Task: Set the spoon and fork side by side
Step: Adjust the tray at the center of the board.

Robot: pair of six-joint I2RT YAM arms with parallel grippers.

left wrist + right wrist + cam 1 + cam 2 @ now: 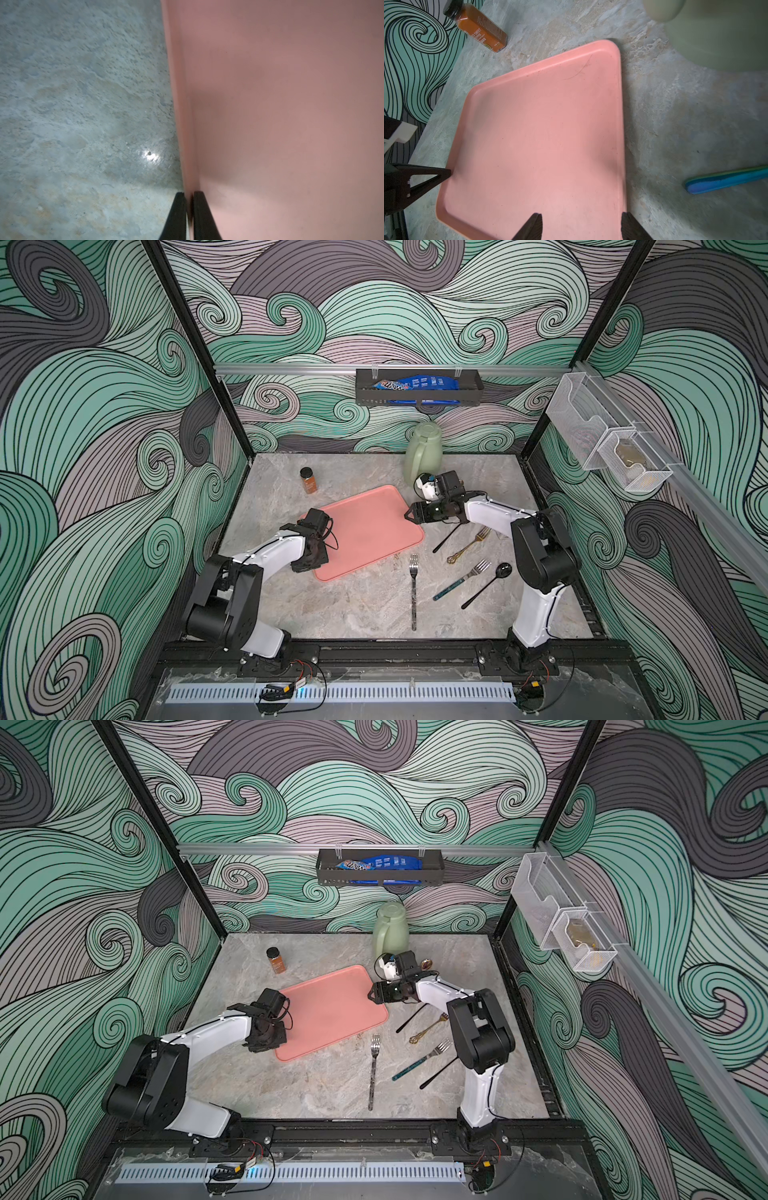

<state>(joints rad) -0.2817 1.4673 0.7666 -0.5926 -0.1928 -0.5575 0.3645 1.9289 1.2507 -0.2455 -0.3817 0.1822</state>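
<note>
**Spoon and forks lie on the counter, not picked up yet**

The black spoon (pixel 486 585) lies flat on the counter (pixel 353 614), close to the bottom of the right arm. The blue-handled fork (pixel 460 580) lies just beside it. Both slant the same way, with a small gap between them. A silver fork (pixel 413 591) lies alone nearer the middle. A gold fork (pixel 469 544) lies a bit further back. Nothing is holding any of them.

The left end effector (pixel 188 193) is pressed together on the rim of the pink tray (pixel 365 531), with one finger inside the rim and one outside. The right end effector (pixel 581 216) is spread wide. It hangs over the other side of the tray and holds nothing.

The spoon and forks look thin, hard and light. They will likely not bend or break. But they look smooth and they lie flat, so fingers could slip off or just push them along the counter.

The best place to grab is probably the middle of the handle, with one finger coming down on each long side. The spoon's handle is a skinny stick, so the fingers must close almost all the way. The spoon's bowl and the fork's prongs are bad places to grab, because they are wide and curved. Grabbing the very end would likely let the other end tip down.
</note>
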